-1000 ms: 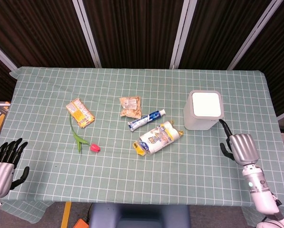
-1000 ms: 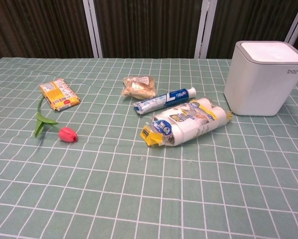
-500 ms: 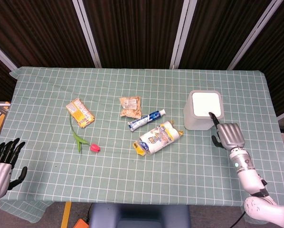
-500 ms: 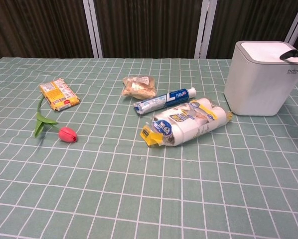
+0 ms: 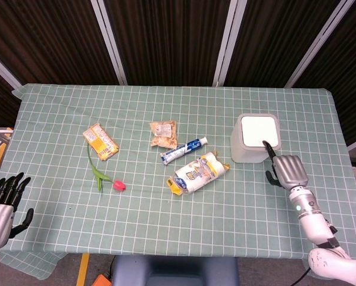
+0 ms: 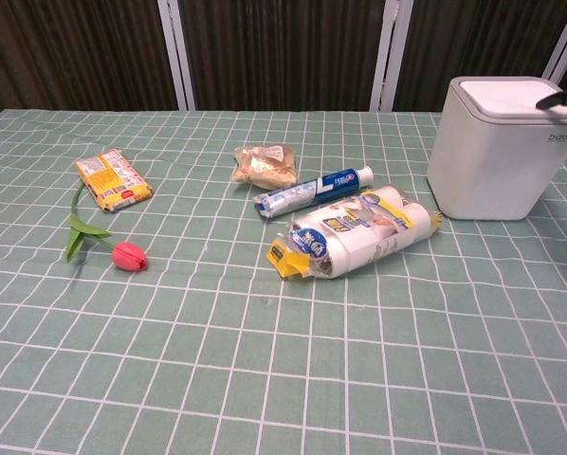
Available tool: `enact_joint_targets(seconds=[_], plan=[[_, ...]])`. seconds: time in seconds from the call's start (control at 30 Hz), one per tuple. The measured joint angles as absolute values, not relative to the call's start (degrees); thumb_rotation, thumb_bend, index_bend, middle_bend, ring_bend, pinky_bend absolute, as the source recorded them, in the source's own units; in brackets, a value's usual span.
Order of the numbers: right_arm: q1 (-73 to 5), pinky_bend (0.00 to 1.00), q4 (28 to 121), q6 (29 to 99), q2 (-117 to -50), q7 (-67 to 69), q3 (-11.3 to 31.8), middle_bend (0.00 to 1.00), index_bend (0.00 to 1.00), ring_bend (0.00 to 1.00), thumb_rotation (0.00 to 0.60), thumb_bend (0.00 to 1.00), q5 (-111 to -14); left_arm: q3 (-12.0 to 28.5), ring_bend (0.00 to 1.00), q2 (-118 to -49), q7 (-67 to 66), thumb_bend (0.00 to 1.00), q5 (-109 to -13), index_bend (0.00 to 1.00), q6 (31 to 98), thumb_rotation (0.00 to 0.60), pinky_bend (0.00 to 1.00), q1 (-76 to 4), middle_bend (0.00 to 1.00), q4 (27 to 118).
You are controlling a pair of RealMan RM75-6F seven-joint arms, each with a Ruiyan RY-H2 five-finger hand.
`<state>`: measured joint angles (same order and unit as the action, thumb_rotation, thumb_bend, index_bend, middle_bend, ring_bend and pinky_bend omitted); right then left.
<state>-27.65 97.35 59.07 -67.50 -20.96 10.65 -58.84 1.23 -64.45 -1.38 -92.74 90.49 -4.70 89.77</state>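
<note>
Right hand (image 5: 287,170) sits at the near right corner of the white bin (image 5: 255,138). One dark finger (image 5: 267,147) is stretched out onto the bin's lid near its front edge, the other fingers curled in, nothing gripped. In the chest view only a dark fingertip (image 6: 560,98) shows at the right frame edge, on the lid. Whether it presses or just touches, cannot tell.

Left hand (image 5: 3,201) hangs off the near left corner of the worktop (image 5: 166,229), fingers spread apart and holding nothing, well apart from every item.

The bin stands upright on the right side of the worktop, toward the right edge, lid closed and flat.

Worktop is covered with a green cloth with a white grid. Mid-worktop: a wrapped pack of white rolls (image 5: 197,173) lying tilted, a toothpaste tube (image 5: 184,149) just behind it, and a small snack bag (image 5: 164,133) behind that. Toward the left side: a yellow packet (image 5: 100,140) and a red tulip (image 5: 106,176) with green stem and leaf, its bloom pointing to the near edge. Behind the far edge is a dark slatted wall with pale slanted bars. Yellow floor marking shows below the near edge.

Right forearm comes up from the near right corner, wrist angled toward the bin, back of hand up. Left hand has fingers pointing toward the far edge, thumb out to the side.
</note>
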Motion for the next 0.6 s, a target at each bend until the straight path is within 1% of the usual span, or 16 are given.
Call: enact_joint_targets(seconds=[0.03, 0.13, 0.2, 0.23, 0.3, 0.37, 0.5, 0.6], plan=[[-27.09, 0.50, 97.29, 60.66, -67.62, -19.75, 10.63, 0.43, 0.00, 0.47, 0.600, 0.54, -60.90, 1.22, 0.00, -64.46, -1.36, 0.46, -92.76, 0.00, 90.49, 0.600, 0.04, -4.70, 0.00, 89.75], [-24.72, 0.32, 97.07, 67.41, -67.97, -16.20, 10.10, 0.21, 0.00, 0.21, 0.600, 0.50, -68.67, 1.19, 0.00, -64.52, -1.42, 0.46, -92.87, 0.00, 90.47, 0.600, 0.05, -4.73, 0.00, 89.69], [-22.68, 0.21, 97.37, 72.28, -67.83, -14.79, 8.89, 0.09, 0.00, 0.08, 0.600, 0.46, -74.26, 1.10, 0.00, -64.61, -1.63, 0.46, -92.94, 0.00, 90.29, 0.600, 0.05, -4.79, 0.00, 89.68], [-21.74, 0.15, 97.63, 74.02, -67.66, -14.48, 8.09, 0.05, 0.00, 0.04, 0.600, 0.43, -76.57, 1.06, 0.00, -64.63, -1.74, 0.46, -92.98, 0.00, 90.22, 0.600, 0.05, -4.81, 0.00, 89.70], [-19.33, 0.05, 98.40, 77.28, -66.98, -14.27, 5.46, 0.00, 0.00, 0.00, 0.600, 0.40, -81.56, 0.98, 0.00, -64.68, -1.99, 0.46, -93.11, 0.00, 90.20, 0.600, 0.05, -4.82, 0.00, 89.77], [-16.54, 0.00, 98.95, 79.95, -66.27, -14.23, 2.29, 0.00, 0.00, 0.00, 0.600, 0.39, -85.24, 0.98, 0.00, -64.68, -2.04, 0.46, -93.23, 0.00, 90.43, 0.600, 0.05, -4.77, 0.00, 89.82], [-11.29, 0.00, 96.90, 85.70, -67.15, -13.81, -1.41, 0.00, 0.00, 0.00, 0.600, 0.38, -89.09, 1.06, 0.00, -64.79, -1.82, 0.46, -93.84, 0.00, 91.65, 0.600, 0.05, -4.51, 0.00, 89.68], [-8.44, 0.00, 93.88, 88.05, -68.46, -13.99, -3.34, 0.00, 0.00, 0.00, 0.600, 0.38, -91.24, 0.93, 0.00, -65.02, -1.62, 0.46, -94.58, 0.00, 92.08, 0.600, 0.05, -4.44, 0.00, 89.22]])
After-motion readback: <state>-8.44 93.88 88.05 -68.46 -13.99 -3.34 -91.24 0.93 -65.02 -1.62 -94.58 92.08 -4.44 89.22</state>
